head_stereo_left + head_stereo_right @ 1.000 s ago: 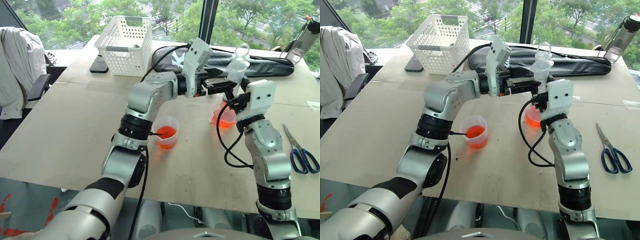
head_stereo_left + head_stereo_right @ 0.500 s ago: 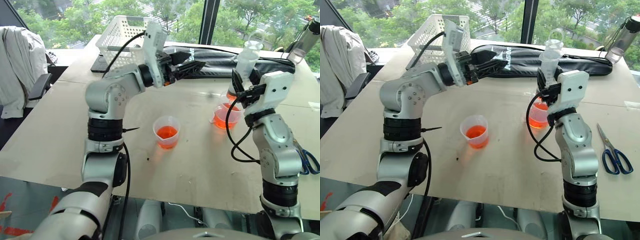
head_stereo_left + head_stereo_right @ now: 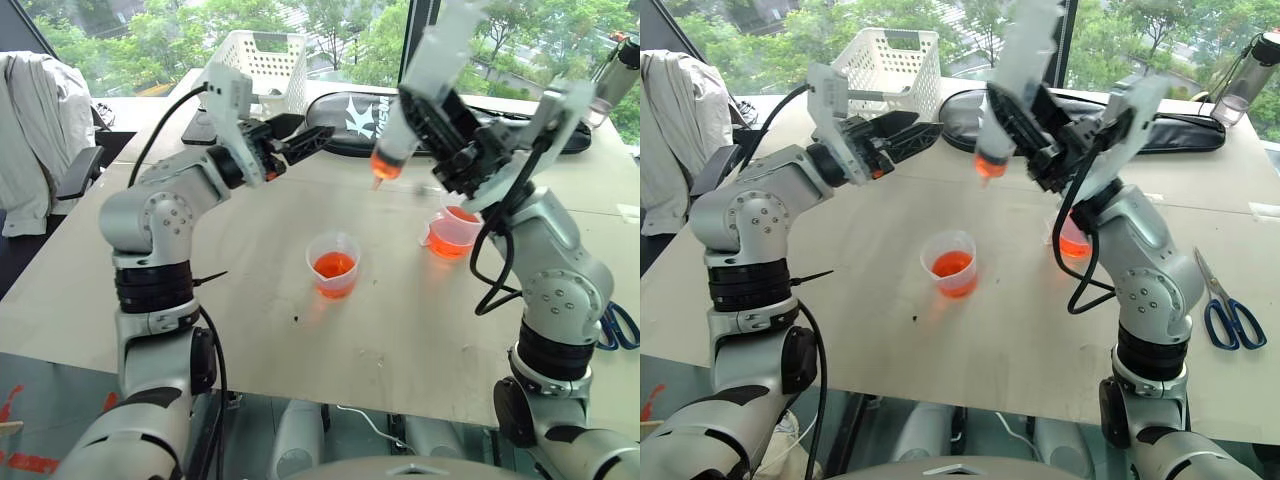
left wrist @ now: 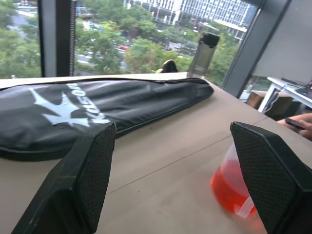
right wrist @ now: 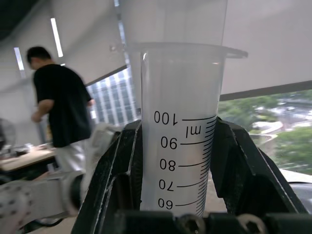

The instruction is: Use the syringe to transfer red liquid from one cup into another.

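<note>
The syringe (image 3: 415, 95) is hanging in the upper centre of the frame, tilted, its reddish nozzle tip pointing down-left above the table (image 3: 250, 300), some red liquid (image 3: 385, 168) sitting at its lower end. The right gripper (image 3: 455, 150) is clamping its barrel, both fingers (image 5: 122, 170) pressing the graduated wall. Below it, the smaller cup (image 3: 333, 264) is standing mid-frame holding red liquid; the handled larger cup (image 3: 452, 230) is sitting to the right. The left gripper (image 3: 305, 140) is hovering in the upper left, fingers spread apart, gripping nothing, near a white basket (image 3: 262, 60) and a black bag (image 4: 87, 109).
</note>
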